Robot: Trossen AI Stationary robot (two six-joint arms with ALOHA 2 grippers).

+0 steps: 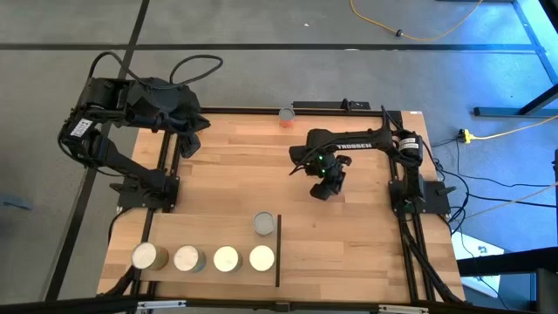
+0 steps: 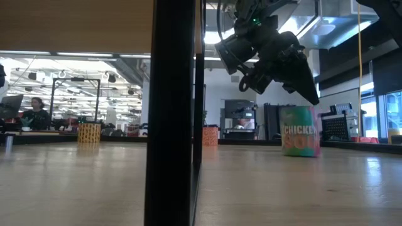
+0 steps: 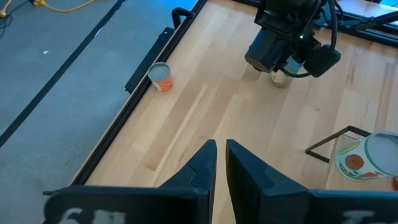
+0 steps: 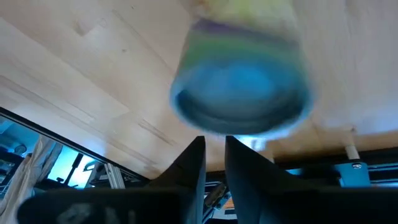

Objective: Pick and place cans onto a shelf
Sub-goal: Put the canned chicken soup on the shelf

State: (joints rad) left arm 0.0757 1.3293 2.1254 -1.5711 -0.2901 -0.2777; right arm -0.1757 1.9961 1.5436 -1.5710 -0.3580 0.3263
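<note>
Plainly, the right gripper [image 4: 214, 140] is not ready to take anything: its two fingers [image 4: 193, 163] stand only a narrow gap apart with nothing between them. The green soup can [image 2: 300, 130] sits just beyond their tips, upright on the tabletop [image 1: 366, 253] to the right of the middle. The gripper hangs above the can and a little to its side.

I'd worry that a descent with the fingers this narrow would land them on the can's lid or shoulder rather than round it. That could tip the can or shove it across the wood.

Farther out, four cans [image 1: 226, 259] line the shelf [image 1: 174, 231] at the near left. A grey-topped can [image 1: 264, 224] stands just beside the shelf's black bar [image 1: 277, 249], so a low carry could clip it. An orange can [image 1: 286, 114] perches at the far edge, where one nudge might send it off.

The left gripper [image 3: 221, 144] waits at the far left, fingers likewise a slim gap apart and empty.
</note>
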